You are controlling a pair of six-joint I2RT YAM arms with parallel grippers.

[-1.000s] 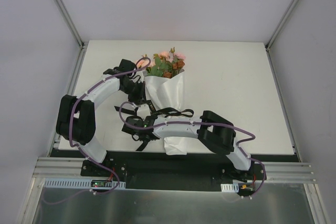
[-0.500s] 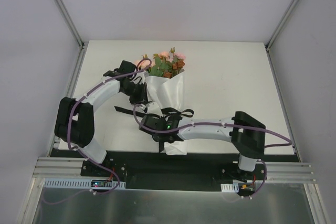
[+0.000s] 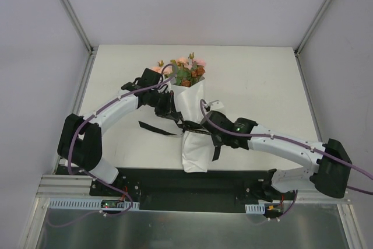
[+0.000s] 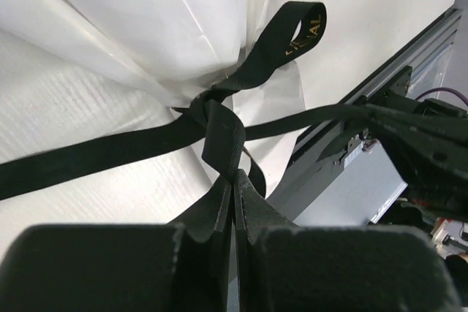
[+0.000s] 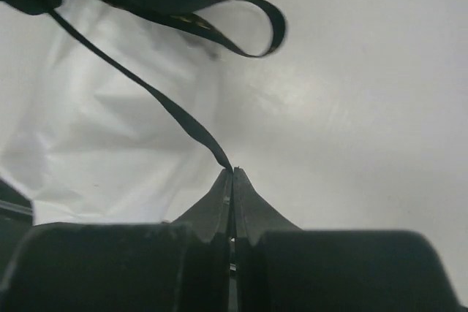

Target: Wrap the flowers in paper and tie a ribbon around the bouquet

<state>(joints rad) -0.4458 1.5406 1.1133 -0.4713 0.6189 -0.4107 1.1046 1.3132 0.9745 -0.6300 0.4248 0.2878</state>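
Observation:
The bouquet lies in the middle of the table, its pink and rust flowers (image 3: 184,72) at the far end and the white paper (image 3: 195,147) cone reaching the near edge. The black ribbon (image 3: 187,126) crosses the cone's waist and is knotted there (image 4: 208,109), with a gold-lettered loop (image 4: 301,25) above the knot. My left gripper (image 3: 172,116) (image 4: 234,174) is shut on a ribbon strand just left of the knot. To the right of the cone, my right gripper (image 3: 203,130) (image 5: 232,172) is shut on a thin ribbon end (image 5: 175,118) that runs taut back to the knot.
A loose ribbon tail (image 3: 154,127) lies on the white table (image 3: 262,86) left of the cone. The metal frame rail (image 3: 192,188) runs along the near edge, right under the cone's tip. Grey walls close in the table on three sides.
The right arm has swung from the cone's left side across to its right, and its gripper has shut on the ribbon end. The left gripper has shifted slightly toward the cone, still shut.

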